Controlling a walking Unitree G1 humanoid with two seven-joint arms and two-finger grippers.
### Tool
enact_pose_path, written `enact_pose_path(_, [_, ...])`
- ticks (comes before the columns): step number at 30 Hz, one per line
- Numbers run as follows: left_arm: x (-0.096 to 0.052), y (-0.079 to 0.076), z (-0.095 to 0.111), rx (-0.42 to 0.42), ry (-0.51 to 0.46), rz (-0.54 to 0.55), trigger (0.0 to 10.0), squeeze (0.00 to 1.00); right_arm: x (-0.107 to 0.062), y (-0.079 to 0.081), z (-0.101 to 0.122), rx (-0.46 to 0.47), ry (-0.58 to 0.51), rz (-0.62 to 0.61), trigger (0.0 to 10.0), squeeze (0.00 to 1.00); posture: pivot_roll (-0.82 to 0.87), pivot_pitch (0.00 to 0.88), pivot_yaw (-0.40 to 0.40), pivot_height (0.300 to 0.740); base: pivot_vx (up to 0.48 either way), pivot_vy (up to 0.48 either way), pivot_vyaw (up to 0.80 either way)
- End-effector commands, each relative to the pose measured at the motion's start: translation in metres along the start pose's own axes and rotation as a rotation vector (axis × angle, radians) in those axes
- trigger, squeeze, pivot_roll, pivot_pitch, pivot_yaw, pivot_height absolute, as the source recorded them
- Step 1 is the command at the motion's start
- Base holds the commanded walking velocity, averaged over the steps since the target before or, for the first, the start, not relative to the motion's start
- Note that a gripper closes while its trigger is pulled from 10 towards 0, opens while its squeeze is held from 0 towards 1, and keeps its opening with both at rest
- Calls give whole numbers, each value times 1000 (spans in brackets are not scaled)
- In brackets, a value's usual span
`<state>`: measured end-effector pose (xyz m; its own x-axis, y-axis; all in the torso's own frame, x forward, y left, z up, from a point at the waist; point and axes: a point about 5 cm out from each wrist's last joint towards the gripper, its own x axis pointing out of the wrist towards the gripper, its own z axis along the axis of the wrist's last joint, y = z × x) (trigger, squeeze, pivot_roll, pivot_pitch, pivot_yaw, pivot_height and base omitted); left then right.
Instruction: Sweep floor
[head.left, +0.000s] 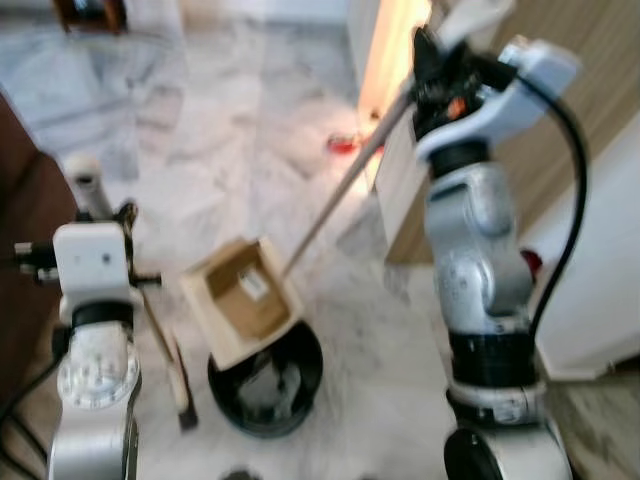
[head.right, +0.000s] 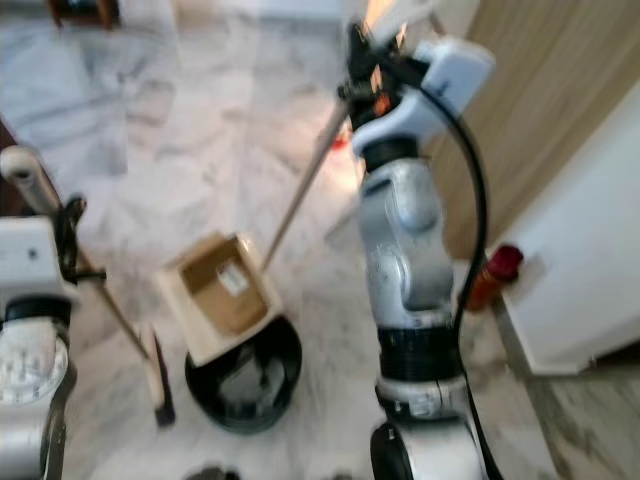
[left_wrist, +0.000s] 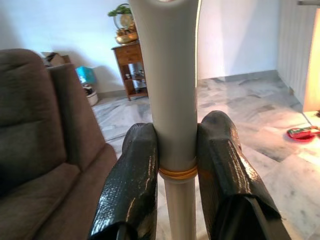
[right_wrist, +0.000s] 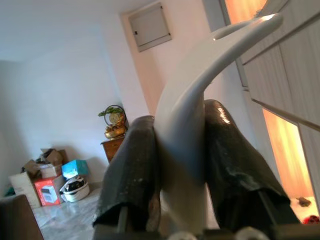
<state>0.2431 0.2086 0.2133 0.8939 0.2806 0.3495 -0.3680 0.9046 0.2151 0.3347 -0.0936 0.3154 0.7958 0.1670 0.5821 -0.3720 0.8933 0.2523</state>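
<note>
My left gripper (left_wrist: 175, 165) is shut on the pale handle of a broom (left_wrist: 167, 75), near its top end (head.left: 85, 180). The stick slants down to the broom head (head.left: 183, 395) on the marble floor, just left of a black bin (head.left: 270, 390). High on the right, my right gripper (head.left: 430, 70) is shut on the curved white grip (right_wrist: 200, 90) of a long-handled dustpan. Its pole (head.left: 340, 190) runs down to the cream pan (head.left: 240, 300), which is tilted over the bin with a piece of brown cardboard (head.left: 245, 285) in it.
A brown sofa (head.left: 20, 230) stands close on the left. On the right are a wooden cabinet (head.left: 600, 60) and a white panel (head.left: 610, 260), with a red object (head.right: 492, 270) at its foot. A small red thing (head.left: 342, 145) lies on the floor farther ahead.
</note>
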Motion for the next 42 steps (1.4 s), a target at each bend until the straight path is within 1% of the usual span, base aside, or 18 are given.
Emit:
enact_pose_path(1, [0,1,13,12,-64,10,10000,0,2,0,18,26,-89,5,10000,0,33,165,-60,740,352,0,0])
enact_pose_path(6, [-1,0,12,5,-62,0,10000,0,2,1,18,23,-88,5,10000,0,34,170,-58,740,343,0,0])
enact_pose_path(9, [-1,-1,13,-3,-76,-16,10000,0,2,1,17,23,-87,8,10000,0,33,171,-57,740,0,0,0])
enact_pose_path(15, [-2,-3,11,-2,-64,-23,10000,0,0,4,17,6,-95,46,10000,0,31,173,-55,740,0,0,0])
enact_pose_path(17, [-1,-3,11,-2,-63,-25,10000,0,-1,5,18,-14,-106,59,10000,0,32,175,-55,740,0,0,0])
enact_pose_path(20, [-1,-4,11,-4,-63,-29,10000,0,-3,9,19,-75,-126,98,10000,0,31,176,-53,740,0,0,0])
enact_pose_path(21, [-1,-4,11,-4,-63,-29,10000,0,-3,9,19,-75,-126,98,10000,0,31,176,-53,740,0,0,0])
enact_pose_path(23, [-2,-4,10,-3,-58,-35,10000,0,-7,17,21,-124,-142,158,10000,0,29,179,-53,740,0,0,0])
enact_pose_path(25, [-2,-4,10,-2,-57,-36,10000,0,-7,17,21,-127,-142,164,10000,0,29,179,-53,740,0,0,0])
enact_pose_path(26, [-2,-4,10,-2,-57,-36,10000,0,-9,21,20,-154,-142,195,10000,0,29,179,-52,740,0,0,0])
enact_pose_path(32, [-2,-4,11,-6,-61,-34,10000,0,-16,28,19,-186,-164,234,10000,0,30,182,-49,740,0,0,0])
enact_pose_path(34, [-1,-3,12,-7,-64,-35,10000,0,-25,33,19,-207,-168,267,10000,0,26,185,-46,740,0,0,0])
enact_pose_path(38, [0,-3,11,-6,-64,-37,10000,0,-31,33,20,-217,-169,283,10000,0,21,185,-41,740,0,0,0])
enact_pose_path(42, [1,-3,11,-7,-64,-41,10000,0,-37,32,22,-247,-176,296,10000,0,19,185,-37,740,0,0,0])
